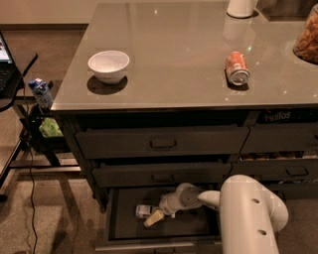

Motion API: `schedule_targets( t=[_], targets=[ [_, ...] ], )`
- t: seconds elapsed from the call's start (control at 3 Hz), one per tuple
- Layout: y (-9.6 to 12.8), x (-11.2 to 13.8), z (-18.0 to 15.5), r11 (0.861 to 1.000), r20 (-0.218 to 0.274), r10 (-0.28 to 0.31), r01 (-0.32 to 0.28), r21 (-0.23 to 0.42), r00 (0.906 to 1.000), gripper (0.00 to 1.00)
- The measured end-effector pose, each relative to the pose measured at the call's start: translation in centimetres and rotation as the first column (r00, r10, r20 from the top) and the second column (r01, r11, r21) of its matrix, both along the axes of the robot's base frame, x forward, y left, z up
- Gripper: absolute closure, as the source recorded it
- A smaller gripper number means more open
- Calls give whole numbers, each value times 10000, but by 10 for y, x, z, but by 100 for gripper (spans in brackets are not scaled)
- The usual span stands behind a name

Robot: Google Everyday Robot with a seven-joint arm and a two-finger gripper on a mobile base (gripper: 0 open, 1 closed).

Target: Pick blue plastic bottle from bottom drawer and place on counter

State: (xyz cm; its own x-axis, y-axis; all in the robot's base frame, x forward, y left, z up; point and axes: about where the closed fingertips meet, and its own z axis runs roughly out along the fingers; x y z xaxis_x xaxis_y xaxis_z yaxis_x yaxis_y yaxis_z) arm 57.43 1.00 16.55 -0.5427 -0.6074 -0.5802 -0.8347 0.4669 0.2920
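My gripper [152, 216] sat low in the wide dark grey metal bottom drawer [124, 229], just beside the small pale-bluish plastic bottle [143, 211] at its 3 o'clock; whether it gripped, I could not tell

Floor [49, 218]: speckled brown, hard surface. Pale wall [44, 12] runs along the top left. A black side table [15, 87] stands left of the dark drawer cabinet [164, 144], with a black cable [31, 173] trailing below. The gripper [155, 217] sits inside the open bottom drawer [189, 223].

Glossy grey counter [174, 49]; smooth plastic claw [155, 216] inside the matt dark bottom drawer [174, 227].
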Motion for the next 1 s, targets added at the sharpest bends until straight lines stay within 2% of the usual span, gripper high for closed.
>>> schedule_targets(
  t=[0.33, 0.67, 1.0],
  targets=[
    [-3, 4, -15, 9999, -65, 71, -71, -92, 10000, 0],
    [-6, -2, -33, 9997, -417, 80, -89, -219, 9991, 2],
    [-6, -2, -33, 9997, -419, 78, -87, -219, 9991, 21]
  ],
)
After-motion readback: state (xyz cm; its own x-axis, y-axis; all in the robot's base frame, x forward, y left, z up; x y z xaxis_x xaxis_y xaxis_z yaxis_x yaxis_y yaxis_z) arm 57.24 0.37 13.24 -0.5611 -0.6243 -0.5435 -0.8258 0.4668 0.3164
